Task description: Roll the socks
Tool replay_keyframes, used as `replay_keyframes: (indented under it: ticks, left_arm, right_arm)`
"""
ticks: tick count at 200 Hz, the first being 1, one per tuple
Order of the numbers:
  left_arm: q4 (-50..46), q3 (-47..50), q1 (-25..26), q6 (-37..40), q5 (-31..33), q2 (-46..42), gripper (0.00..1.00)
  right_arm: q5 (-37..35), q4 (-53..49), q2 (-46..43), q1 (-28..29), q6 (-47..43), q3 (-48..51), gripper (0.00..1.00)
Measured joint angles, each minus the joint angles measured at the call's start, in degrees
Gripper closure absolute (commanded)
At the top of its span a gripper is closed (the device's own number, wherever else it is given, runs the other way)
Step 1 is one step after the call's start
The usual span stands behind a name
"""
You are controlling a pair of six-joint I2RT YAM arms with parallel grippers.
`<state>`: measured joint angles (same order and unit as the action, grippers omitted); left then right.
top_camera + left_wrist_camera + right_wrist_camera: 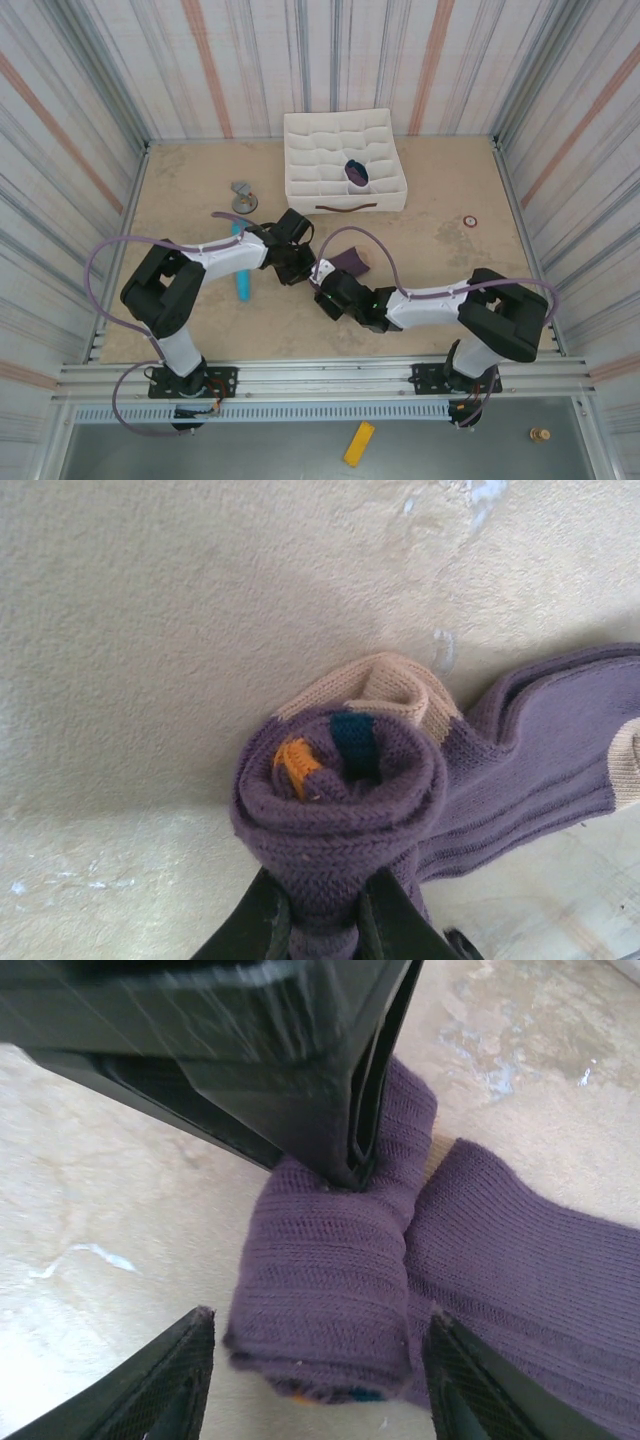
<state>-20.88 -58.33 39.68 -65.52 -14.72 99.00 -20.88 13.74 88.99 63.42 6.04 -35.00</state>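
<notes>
- Striped walls (80, 90) enclosed a beige table (440, 200), with both arms reaching to its middle.
- Socks (348, 262): two purple knit socks lay on the table's centre, between the two grippers. One end was wound into a tight roll (340, 790); the remainder trailed flat to one side. The roll's open end showed orange and dark teal patches, with a tan band just behind it.
- Left gripper (322, 918): fingers pressed against the roll from both sides, pinching it. The right wrist view confirmed this, showing its black jaw tips biting into the top of the roll (320, 1280).
- Right gripper (320, 1380): fingers spread, one on each side of the roll, holding nothing. The finger (165, 1385) on the bare-table side stood apart from the fabric.
- White organiser box (295, 150) sat at the far centre, well apart from the socks.
- Light blue cylinder (244, 288) lay beneath the left arm.
</notes>
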Motion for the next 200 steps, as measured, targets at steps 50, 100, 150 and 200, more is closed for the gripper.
replay_keyframes:
  ticks: [50,100,150,200]
  left_arm:
    - [1.68,1.14,-0.55,-0.74,-0.98,0.00,1.00]
    - [4.61,2.51,-0.96,-1.16,-1.38,-0.13,0.57]
    - [5.73,4.28,-1.49,-2.36,-1.86,-1.90,0.30]
    - [6.95,6.21,-1.49,-1.77,0.07,-6.95,0.29]
  right_arm:
    - [-2.03,1.79,3.85,0.26,-0.57,-0.61,0.63]
    - [-2.16,2.19,4.33,0.28,1.01,-0.90,1.00]
    - [0.83,4.31,2.60,-2.08,5.95,1.75,1.00]
    - [8.28,9.16,-1.20,-6.75,13.20,7.45,1.00]
